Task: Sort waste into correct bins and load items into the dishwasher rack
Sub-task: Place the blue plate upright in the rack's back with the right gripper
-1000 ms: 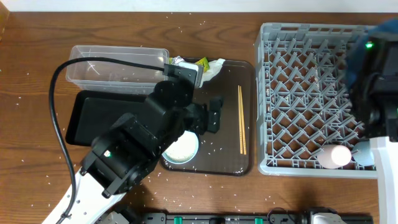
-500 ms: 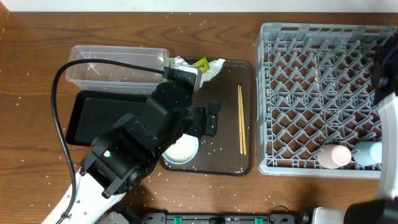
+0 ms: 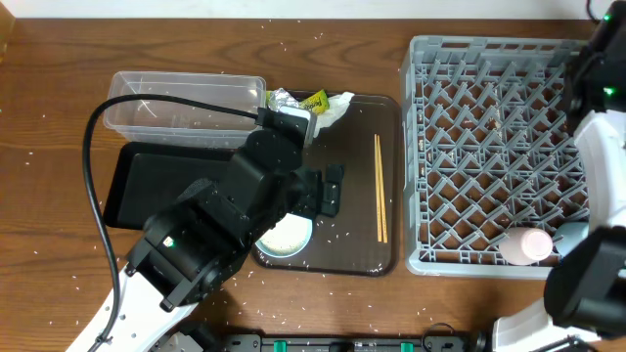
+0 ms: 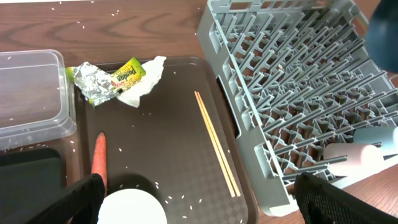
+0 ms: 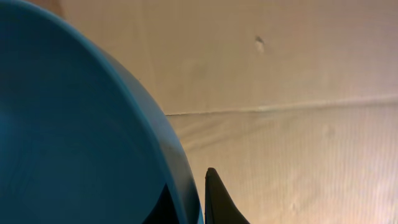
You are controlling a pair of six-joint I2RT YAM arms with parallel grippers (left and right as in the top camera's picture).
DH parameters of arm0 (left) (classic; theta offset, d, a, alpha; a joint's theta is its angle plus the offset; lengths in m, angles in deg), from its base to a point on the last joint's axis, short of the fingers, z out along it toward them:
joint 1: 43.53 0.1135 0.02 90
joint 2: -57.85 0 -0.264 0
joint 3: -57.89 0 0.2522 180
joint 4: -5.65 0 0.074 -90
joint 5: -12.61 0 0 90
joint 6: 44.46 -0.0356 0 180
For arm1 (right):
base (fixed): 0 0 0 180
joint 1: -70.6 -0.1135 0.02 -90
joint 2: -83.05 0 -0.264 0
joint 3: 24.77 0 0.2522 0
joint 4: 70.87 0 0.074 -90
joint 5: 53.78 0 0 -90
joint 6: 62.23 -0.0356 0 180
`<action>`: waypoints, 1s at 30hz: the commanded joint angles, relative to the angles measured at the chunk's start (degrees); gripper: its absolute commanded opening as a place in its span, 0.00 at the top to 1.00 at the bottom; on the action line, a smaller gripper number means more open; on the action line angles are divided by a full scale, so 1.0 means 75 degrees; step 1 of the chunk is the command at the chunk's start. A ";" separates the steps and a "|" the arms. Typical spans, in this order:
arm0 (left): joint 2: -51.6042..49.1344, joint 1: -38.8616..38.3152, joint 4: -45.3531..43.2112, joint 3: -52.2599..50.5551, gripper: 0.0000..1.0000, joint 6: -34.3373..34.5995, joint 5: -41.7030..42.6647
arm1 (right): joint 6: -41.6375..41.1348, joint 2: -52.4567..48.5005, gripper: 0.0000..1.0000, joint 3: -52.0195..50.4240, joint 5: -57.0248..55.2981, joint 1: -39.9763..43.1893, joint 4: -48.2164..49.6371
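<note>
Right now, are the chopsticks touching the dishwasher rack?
Apart. The left wrist view shows a strip of bare brown tray between the wooden chopsticks and the dishwasher rack; the overhead view shows the same gap.

The left arm (image 3: 220, 230) covers part of the white bowl (image 3: 290, 240). The dark blue dish (image 5: 68, 137), blurred, runs off the frame's left and bottom edges

The grey rack (image 3: 409, 147) at overhead right holds the pink cup (image 3: 526, 244) in its lower right corner, light blue cup (image 4: 376, 135) beside. The chopsticks (image 3: 380, 200), white bowl (image 3: 289, 235), carrot (image 4: 99, 160) lie centre; foil (image 4: 90, 83), packet (image 4: 129, 71), tissue (image 4: 143, 87) above; clear tub (image 3: 132, 112), black tray (image 3: 147, 186) left. The dark blue dish (image 5: 62, 124) fills the right wrist frame's left.
</note>
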 commanded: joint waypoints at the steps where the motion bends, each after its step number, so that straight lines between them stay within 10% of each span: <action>1: 0.0055 -0.0009 0.0000 0.0079 0.02 -0.0050 -0.0009 | 0.0592 -0.0321 0.99 0.0050 0.0029 -0.0219 0.0055; 9: 0.0055 -0.0009 0.0079 0.0076 0.02 -0.0047 -0.0009 | 0.0542 -0.1061 0.98 0.0050 0.0035 -0.0679 0.0050; 11: 0.0058 -0.0009 0.0079 0.0076 0.02 -0.0047 -0.0006 | 0.0364 -0.1125 0.72 0.0050 0.0198 -0.0930 0.0047; 14: 0.0058 -0.0009 0.0079 0.0076 0.02 -0.0047 -0.0006 | 0.0178 -0.1137 0.01 0.0050 0.0458 -0.1244 0.0015; 30: 0.0058 -0.0009 0.0082 0.0076 0.02 -0.0047 -0.0006 | -0.2766 -0.1067 0.01 0.0050 0.1501 -0.2192 -0.2477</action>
